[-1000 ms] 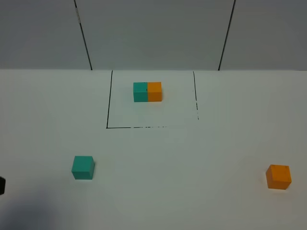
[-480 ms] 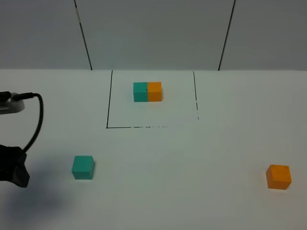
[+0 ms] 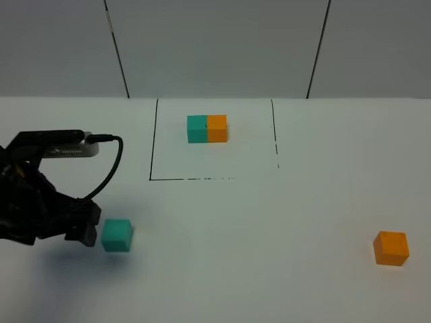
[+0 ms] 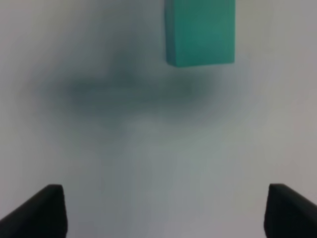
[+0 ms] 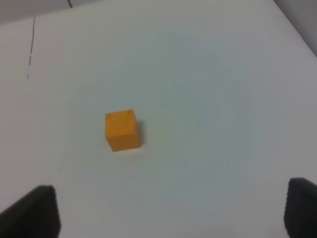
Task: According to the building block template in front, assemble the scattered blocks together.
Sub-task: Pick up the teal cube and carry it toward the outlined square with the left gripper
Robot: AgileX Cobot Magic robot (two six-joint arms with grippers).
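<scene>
The template, a teal and an orange cube joined as one bar, lies inside a black outline at the back of the white table. The loose teal cube sits front left; it also shows in the left wrist view. My left gripper is just left of it, not touching, and the left wrist view shows the gripper open and empty. The loose orange cube sits front right. In the right wrist view my right gripper is open and empty, well short of the orange cube.
A black outlined rectangle marks the template's area on the white table. Grey wall panels stand behind the table. A black cable loops off the left arm. The table's edge runs well away from the orange cube.
My left arm has come in from the left edge and moved right, ending next to the teal cube. The cubes and template have not moved.
</scene>
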